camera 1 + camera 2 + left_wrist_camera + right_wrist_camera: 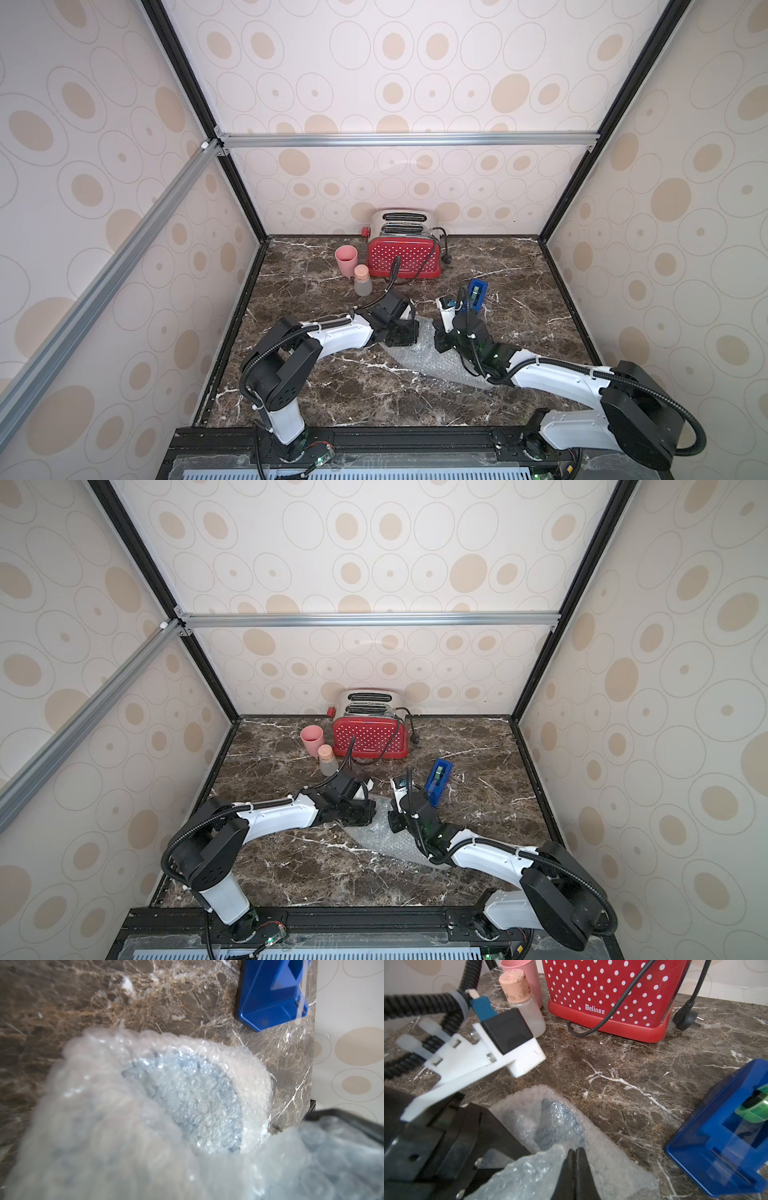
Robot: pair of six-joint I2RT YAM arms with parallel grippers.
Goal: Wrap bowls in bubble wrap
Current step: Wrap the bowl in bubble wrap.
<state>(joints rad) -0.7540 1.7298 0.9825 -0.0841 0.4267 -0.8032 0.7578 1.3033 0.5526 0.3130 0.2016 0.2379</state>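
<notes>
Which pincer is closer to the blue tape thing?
Right. The right pincer grips the bubble wrap a little nearer the robot and just left of the tape dispenser; the left pincer holds the wrap farther to the left.

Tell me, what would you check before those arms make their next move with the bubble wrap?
1. The bowl lies under the bubble wrap: ok, it shows only through it.
2. The right gripper is shut on the wrap's edge: ok.
3. The left gripper is shut; holding wrap: cannot tell.
4. Wrap closed around the bowl: not ok, folds gape open.
5. The tape dispenser stands clear of the wrap: ok.
</notes>
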